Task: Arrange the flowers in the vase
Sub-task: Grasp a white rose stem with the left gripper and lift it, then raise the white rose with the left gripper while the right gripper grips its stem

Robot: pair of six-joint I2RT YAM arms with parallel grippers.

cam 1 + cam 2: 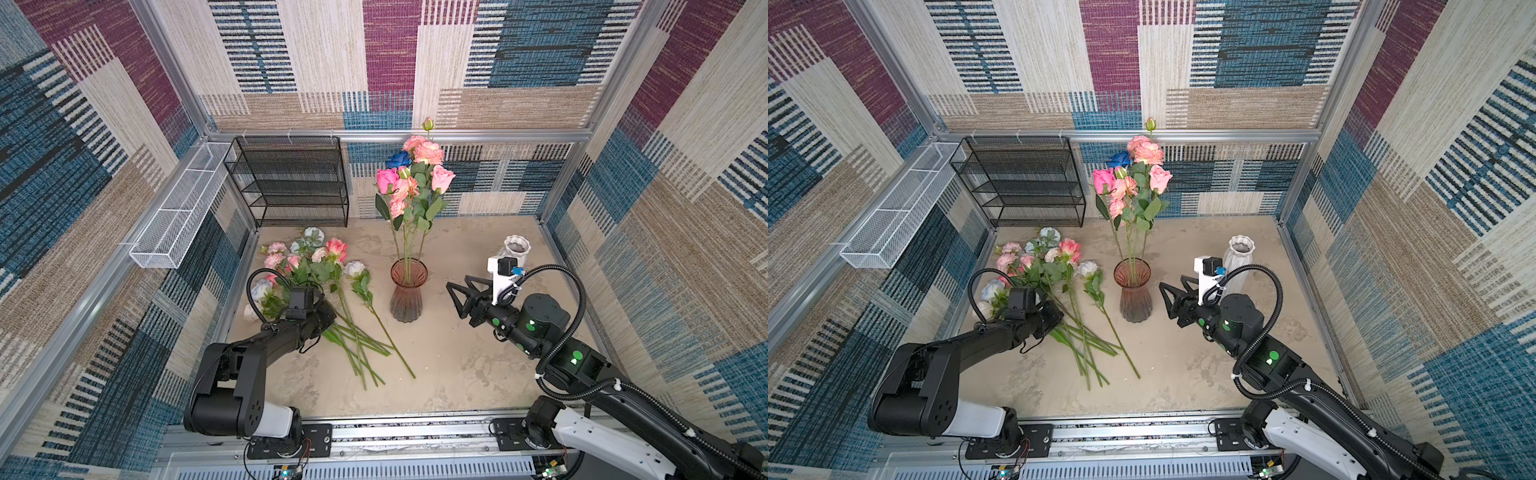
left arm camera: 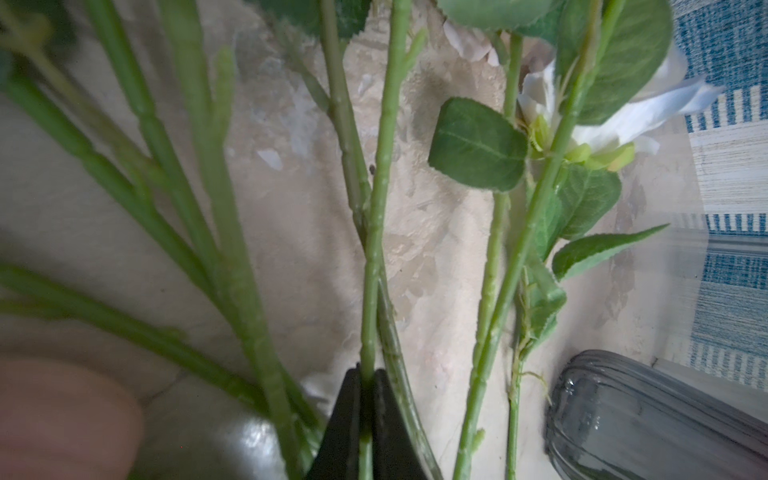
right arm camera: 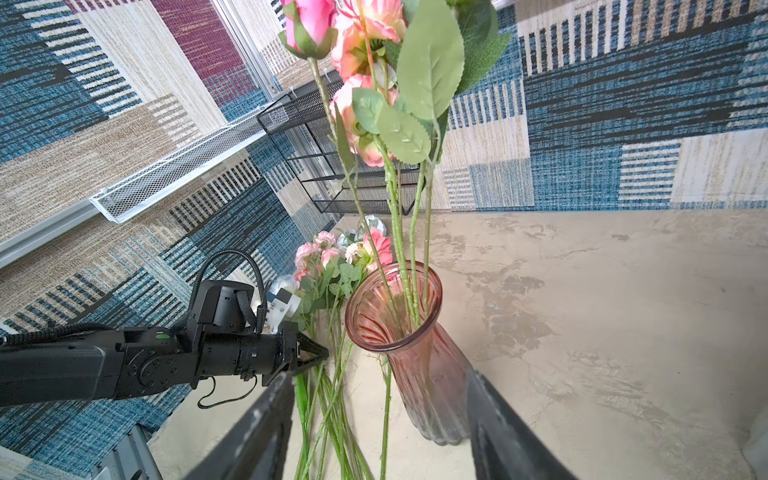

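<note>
Left tool [image 3: 321, 355] pinched closed and held low; right tool [image 1: 458, 282] hovers raised, jaws spread wide

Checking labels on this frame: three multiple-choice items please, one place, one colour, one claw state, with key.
1. The white vase stands: A front left; B front centre; C back right, beyond the right claw.
2. The glass vase holding the upright flowers is: A blue; B pink; C black.
3. The left claw is: A shut on a green stem; B open, holding nothing; C shut on the glass vase's rim.
Key: 1 C, both top views show it past the right claw; 2 B, its ribbed wall is pink; 3 A, the left wrist view shows it clamped on the stem.
</note>
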